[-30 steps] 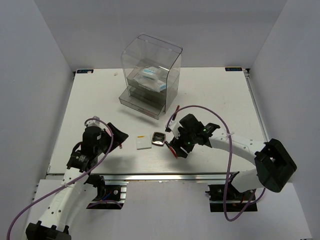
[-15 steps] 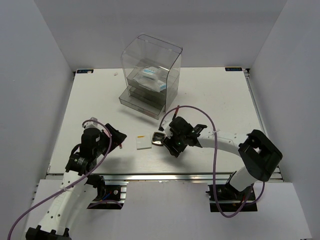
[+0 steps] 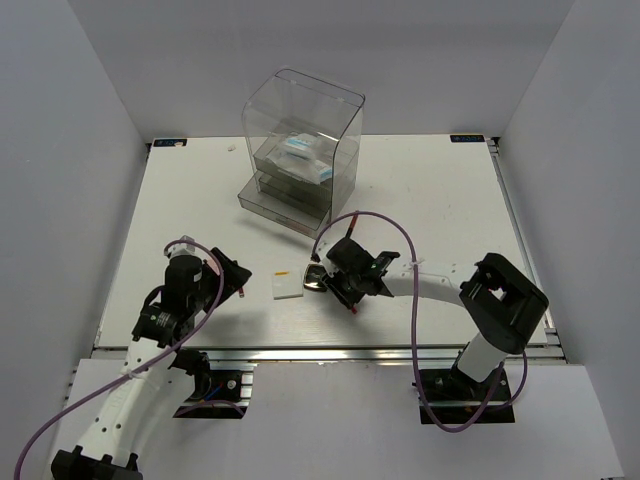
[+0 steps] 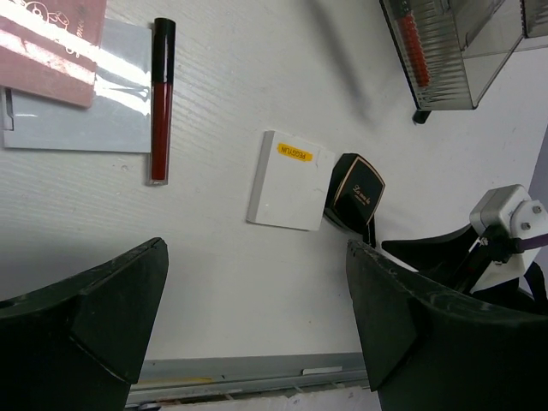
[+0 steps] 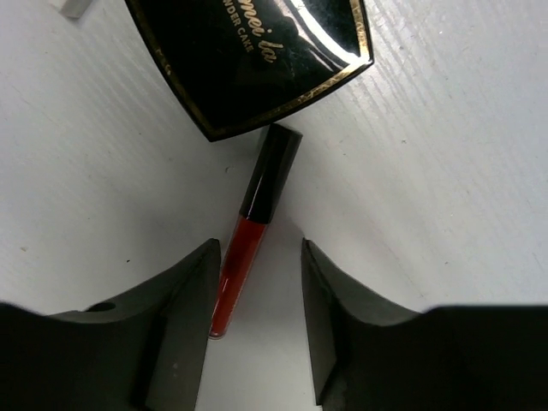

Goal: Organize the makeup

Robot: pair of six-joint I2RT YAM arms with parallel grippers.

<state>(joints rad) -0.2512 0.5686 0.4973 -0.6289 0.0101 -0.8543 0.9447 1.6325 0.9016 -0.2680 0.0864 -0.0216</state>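
I'm watching the right gripper [image 5: 259, 253] hanging low over the table [image 3: 430, 200], its jaws standing partly apart on either side of a thin red lip stick [image 5: 267, 175] that is lying flat between them. A strip of white table is showing at the stick's 3 o'clock side in the wrist view, so nothing is being held yet. The stick's black cap is pointing toward 12 o'clock and reaching right up to the black square compact [image 5: 257, 51]; I cannot tell whether they are touching. The compact is sitting just beside a white square pad [image 3: 287, 286], at its 3 o'clock. The left gripper [image 4: 255, 248] is hovering at the pad's 9 o'clock with its jaws spread wide, gripping nothing. Ahead of it a dark-red stick [image 4: 159, 101] is lying along the 3 o'clock edge of a pale pad [image 4: 77, 120], with a pink pad [image 4: 47, 34] overlapping that pad's top. At the table's 12 o'clock the clear drawer box [image 3: 340, 120] is holding white blue-printed packets [image 3: 305, 152].
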